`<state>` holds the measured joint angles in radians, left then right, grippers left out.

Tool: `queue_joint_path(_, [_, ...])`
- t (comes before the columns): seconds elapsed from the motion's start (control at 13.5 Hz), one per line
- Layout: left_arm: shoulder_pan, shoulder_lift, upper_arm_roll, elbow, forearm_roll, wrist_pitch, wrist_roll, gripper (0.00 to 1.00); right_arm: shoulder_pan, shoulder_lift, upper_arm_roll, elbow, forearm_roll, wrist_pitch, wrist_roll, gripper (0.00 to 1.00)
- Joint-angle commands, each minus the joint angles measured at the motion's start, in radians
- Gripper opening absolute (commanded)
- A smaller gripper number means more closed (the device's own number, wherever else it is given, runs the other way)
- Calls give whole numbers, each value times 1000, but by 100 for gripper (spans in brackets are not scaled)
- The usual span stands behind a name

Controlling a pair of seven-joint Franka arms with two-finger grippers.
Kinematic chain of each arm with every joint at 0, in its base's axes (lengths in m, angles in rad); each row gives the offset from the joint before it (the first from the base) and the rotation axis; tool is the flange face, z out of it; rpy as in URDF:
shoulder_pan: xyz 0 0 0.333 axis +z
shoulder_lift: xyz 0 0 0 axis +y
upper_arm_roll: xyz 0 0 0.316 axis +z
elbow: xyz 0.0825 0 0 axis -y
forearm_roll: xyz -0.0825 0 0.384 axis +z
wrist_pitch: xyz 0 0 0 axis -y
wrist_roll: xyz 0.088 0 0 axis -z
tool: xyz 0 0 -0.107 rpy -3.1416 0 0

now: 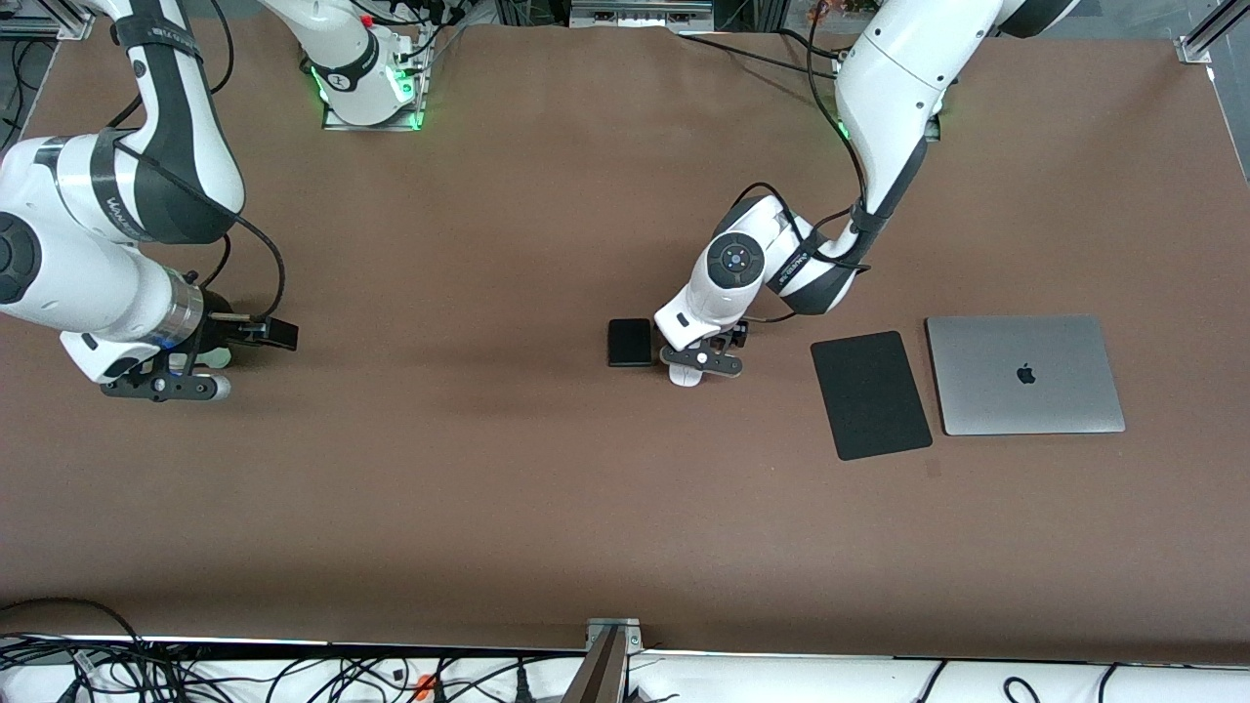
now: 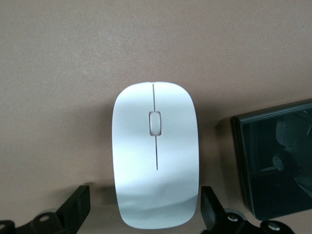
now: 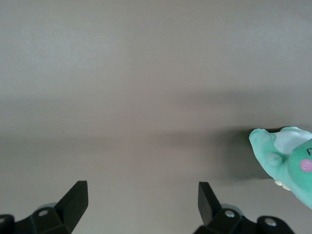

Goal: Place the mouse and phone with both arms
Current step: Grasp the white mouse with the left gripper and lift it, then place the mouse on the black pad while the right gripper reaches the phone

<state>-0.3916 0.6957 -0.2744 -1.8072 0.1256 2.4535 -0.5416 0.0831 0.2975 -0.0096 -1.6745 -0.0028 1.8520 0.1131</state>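
A: Front view check: what is hidden?

B: The mouse [image 1: 687, 378] is mostly covered by the left gripper [image 1: 699, 360]; only a white end shows under it. A mint-green plush toy [image 1: 217, 357] by the right gripper [image 1: 161, 385] is largely blocked too, and the right wrist view cuts it off at the frame edge.

A: Poses?

B: The left arm is folded at the elbow, wrist pointing down, fingers [image 2: 213, 207] spread wide, one on each side of the mouse [image 2: 155, 155], apart from it. The phone [image 1: 630, 342] lies flat just beside, toward the right arm's end. The right arm waits raised at its own end of the brown table [image 1: 469, 469], fingers [image 3: 75, 200] wide apart with nothing between them.

A: Any markings?

B: An Apple logo on the closed silver laptop [image 1: 1023, 374], beside the black mouse pad [image 1: 870, 394]. Lettering on the arm bands is unreadable.
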Motion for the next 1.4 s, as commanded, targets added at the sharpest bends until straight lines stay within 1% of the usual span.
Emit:
queue_joint_path(0.0, [-16,4,15,12,25,5,5,92,9,11,-1,10,9,10,14,100])
queue_joint_path(0.07, [-16,2,15,12,26,4,5,74,9,11,-1,10,9,10,14,100])
queue_joint_path(0.15, [-16,2,15,14,26,4,5,63,9,11,-1,10,9,10,14,100])
queue_joint_path(0.22, [-16,1,15,14,26,-1,5,54,9,11,-1,10,9,10,14,100])
queue_joint_path(0.37, [-16,-2,17,14,26,-1,5,43,9,11,-1,10,7,10,14,100])
queue_joint_path(0.44, [-16,-4,18,14,25,-4,6,33,9,11,-3,10,7,10,14,100])
queue_joint_path(0.59, [-16,-7,20,14,25,-7,28,16,9,11,-3,10,6,10,14,100])
queue_joint_path(0.81, [-7,-34,32,11,12,-14,19,12,10,11,-3,10,6,12,23,100])
queue_joint_path(0.96, [20,-68,60,3,9,-77,20,11,23,11,-1,10,4,10,54,100])
queue_joint_path(1.04, [43,-84,63,-12,9,-83,22,8,27,11,-1,10,4,10,68,100])
queue_joint_path(1.11, [66,-103,66,-33,9,-83,26,0,43,9,-1,10,6,10,88,100])
queue_joint_path(1.33, [105,-140,125,-108,12,-77,41,0,105,3,-1,10,12,10,209,100])
